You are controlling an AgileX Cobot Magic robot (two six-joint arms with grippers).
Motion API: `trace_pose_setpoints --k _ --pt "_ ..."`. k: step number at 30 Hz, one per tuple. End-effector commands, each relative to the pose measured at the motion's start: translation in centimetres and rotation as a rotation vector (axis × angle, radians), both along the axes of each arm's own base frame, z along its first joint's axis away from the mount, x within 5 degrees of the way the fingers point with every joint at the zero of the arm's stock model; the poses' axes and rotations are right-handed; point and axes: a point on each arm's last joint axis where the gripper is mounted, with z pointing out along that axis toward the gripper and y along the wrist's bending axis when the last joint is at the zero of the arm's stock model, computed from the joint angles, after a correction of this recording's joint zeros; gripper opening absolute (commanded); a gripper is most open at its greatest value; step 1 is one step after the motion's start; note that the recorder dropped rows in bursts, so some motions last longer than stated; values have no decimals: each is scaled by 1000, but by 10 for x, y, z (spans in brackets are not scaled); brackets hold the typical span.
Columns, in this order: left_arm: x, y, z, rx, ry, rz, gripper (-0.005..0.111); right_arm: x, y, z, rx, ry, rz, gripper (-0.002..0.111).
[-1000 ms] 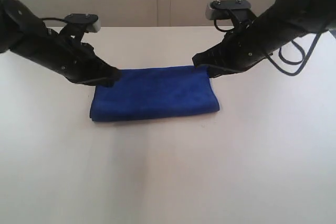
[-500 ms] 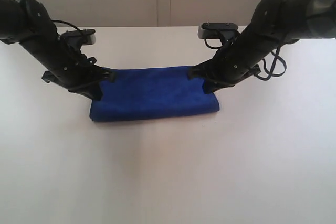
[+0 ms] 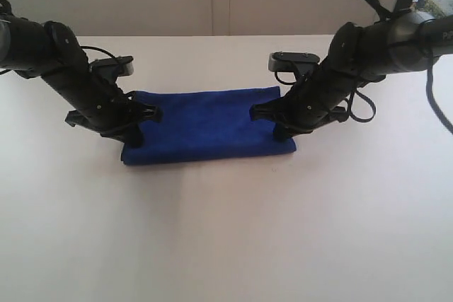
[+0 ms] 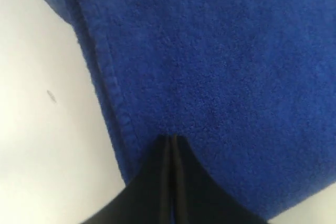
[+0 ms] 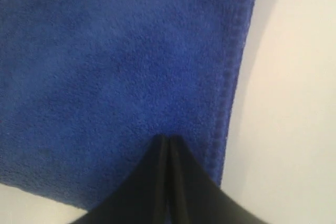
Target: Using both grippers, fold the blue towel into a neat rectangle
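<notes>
1. Towel. The blue towel [image 3: 205, 125] lies flat on the white table [image 3: 226, 231], near the middle of the exterior view. It is folded into a rectangle, with the long sides running from left to right. The near long edge is rounded and slightly thick. The far long edge is straight.

2. Left arm. The left arm [image 3: 78, 83] slopes down from the left edge of the exterior view to the left short end of the towel. The left gripper [image 4: 170, 139] has its 2 jaws pressed together, with only a thin line between them. Its tip rests on the top face of the towel, just inside the end. Whether any cloth is caught between the jaws cannot be told. In the left wrist view, stitched hems [image 4: 113, 108] run side by side along that end.

3. Right arm. The right arm [image 3: 354, 61] slopes down from the right edge to the right short end of the towel. The right gripper [image 5: 167, 139] also has its 2 jaws pressed together. Its tip touches the top face close to the stitched hem at that end. No cloth is pinched between them.

4. Fittings. A grey bracket [image 3: 296, 59] sits on the right wrist. Black cables [image 3: 364, 104] loop beside that arm.
</notes>
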Motion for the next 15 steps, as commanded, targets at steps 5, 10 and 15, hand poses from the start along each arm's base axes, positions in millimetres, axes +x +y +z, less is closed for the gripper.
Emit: trace_pose_setpoints --k 5,10,15 --pt "0 3 -5 54 -3 -64 0 -6 -2 -8 2 111 -34 0" --pt "0 3 -10 58 13 -66 0 -9 -2 -9 5 156 -46 0" --pt "-1 3 -15 67 20 -99 0 -10 -2 -9 9 171 -56 0"
